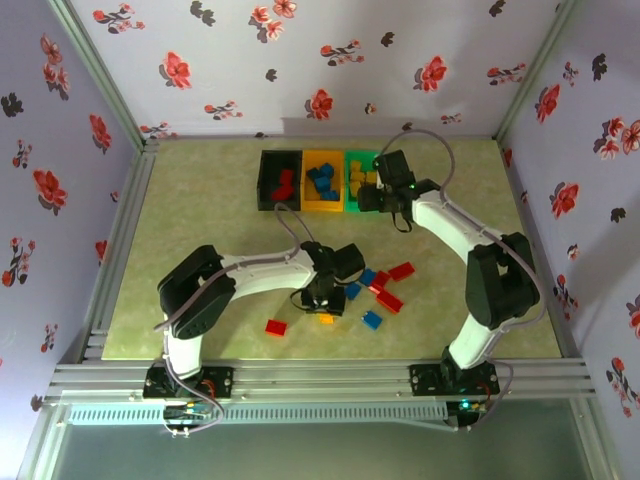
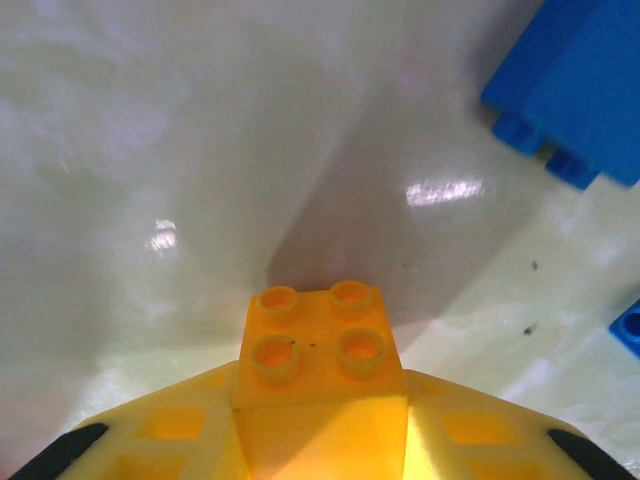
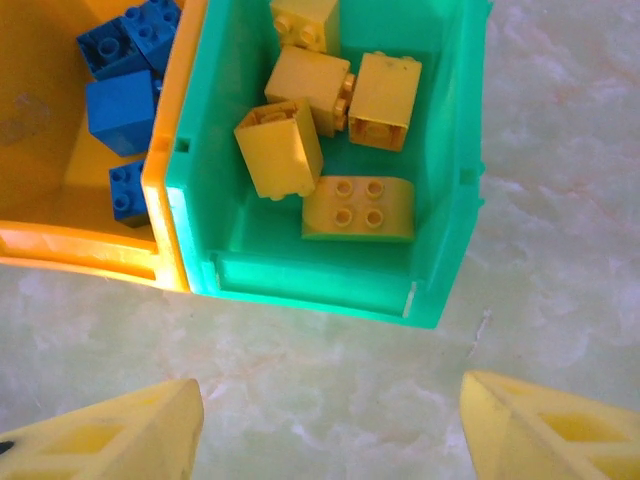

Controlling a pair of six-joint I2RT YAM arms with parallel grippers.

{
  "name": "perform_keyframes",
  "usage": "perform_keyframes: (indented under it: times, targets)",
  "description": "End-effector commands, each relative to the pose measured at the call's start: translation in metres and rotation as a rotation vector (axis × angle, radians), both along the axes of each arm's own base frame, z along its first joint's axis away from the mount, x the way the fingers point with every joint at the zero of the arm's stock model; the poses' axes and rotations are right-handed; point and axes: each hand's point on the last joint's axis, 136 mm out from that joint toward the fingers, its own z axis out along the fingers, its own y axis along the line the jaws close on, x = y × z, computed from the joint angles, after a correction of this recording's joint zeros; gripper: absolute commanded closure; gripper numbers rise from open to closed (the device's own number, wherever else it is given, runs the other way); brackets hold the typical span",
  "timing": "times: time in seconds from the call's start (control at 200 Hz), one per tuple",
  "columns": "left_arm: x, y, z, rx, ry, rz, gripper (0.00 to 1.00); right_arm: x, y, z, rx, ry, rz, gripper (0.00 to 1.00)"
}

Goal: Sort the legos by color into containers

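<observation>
Left gripper [image 1: 323, 300], lower centre of top view, closing on orange brick [image 2: 318, 345]. Right gripper [image 3: 330, 425] apart, just below green bin [image 3: 320, 295] holding yellow bricks [image 3: 358, 208]. Blue bricks [image 3: 120, 105] in orange bin [image 3: 80, 250]. Red bricks [image 1: 284, 185] in black bin [image 1: 266, 180], upper centre. Loose bricks [image 1: 390, 300] mid-frame.

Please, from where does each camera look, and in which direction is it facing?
Top external: above and behind the robot, facing down onto the table; left arm and right arm show.
Left wrist: low over the table, facing down; left hand closing on a yellow-orange brick.
Right wrist: above the green bin and orange bin, facing down; right hand open.
Shared: top and right wrist both show the green bin of yellow bricks.
</observation>
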Motion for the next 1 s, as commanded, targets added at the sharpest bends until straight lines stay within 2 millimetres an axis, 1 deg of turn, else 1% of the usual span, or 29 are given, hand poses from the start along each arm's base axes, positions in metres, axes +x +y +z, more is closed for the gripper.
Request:
perform_keyframes:
  times: [0.0,0.105,0.195,0.22,0.24,0.315,0.35,0.42,0.515,0.635,0.755,0.89,0.995]
  targets:
    - [0.034,-0.001,0.014,-0.004,-0.077,-0.002,0.67,-0.005,-0.021,0.009,-0.008,-0.012,-0.059,0.31]
    - [0.079,0.001,0.035,-0.023,-0.172,0.019,0.68,-0.013,-0.035,0.008,-0.017,-0.008,-0.086,0.31]
    - [0.124,-0.001,0.058,-0.046,-0.271,0.030,0.68,-0.021,-0.045,0.008,-0.037,-0.007,-0.107,0.31]
    - [0.135,-0.003,0.068,-0.063,-0.297,0.032,0.68,-0.024,-0.048,0.007,-0.045,-0.005,-0.114,0.31]
    - [0.142,-0.003,0.069,-0.062,-0.310,0.022,0.68,-0.027,-0.050,0.005,-0.052,-0.002,-0.119,0.31]
    - [0.172,-0.009,0.088,-0.078,-0.378,-0.001,0.68,-0.034,-0.060,0.002,-0.069,0.009,-0.149,0.31]
    - [0.184,-0.013,0.095,-0.082,-0.405,-0.013,0.68,-0.037,-0.063,0.002,-0.059,0.016,-0.162,0.31]
    - [0.207,-0.020,0.105,-0.086,-0.445,-0.028,0.68,-0.042,-0.067,0.001,-0.022,0.029,-0.186,0.31]
    - [0.232,-0.032,0.111,-0.101,-0.484,-0.051,0.69,-0.052,-0.069,0.002,0.006,0.033,-0.204,0.31]
    - [0.264,-0.054,0.127,-0.144,-0.568,-0.085,0.69,-0.065,-0.074,-0.003,0.032,0.041,-0.238,0.31]
    - [0.292,-0.072,0.142,-0.197,-0.637,-0.089,0.67,-0.077,-0.069,-0.013,0.098,0.070,-0.259,0.31]
    - [0.317,-0.092,0.155,-0.276,-0.726,-0.095,0.66,-0.090,-0.071,-0.020,0.126,0.071,-0.303,0.31]
    - [0.331,-0.104,0.156,-0.338,-0.782,-0.086,0.65,-0.100,-0.070,-0.022,0.153,0.063,-0.321,0.31]
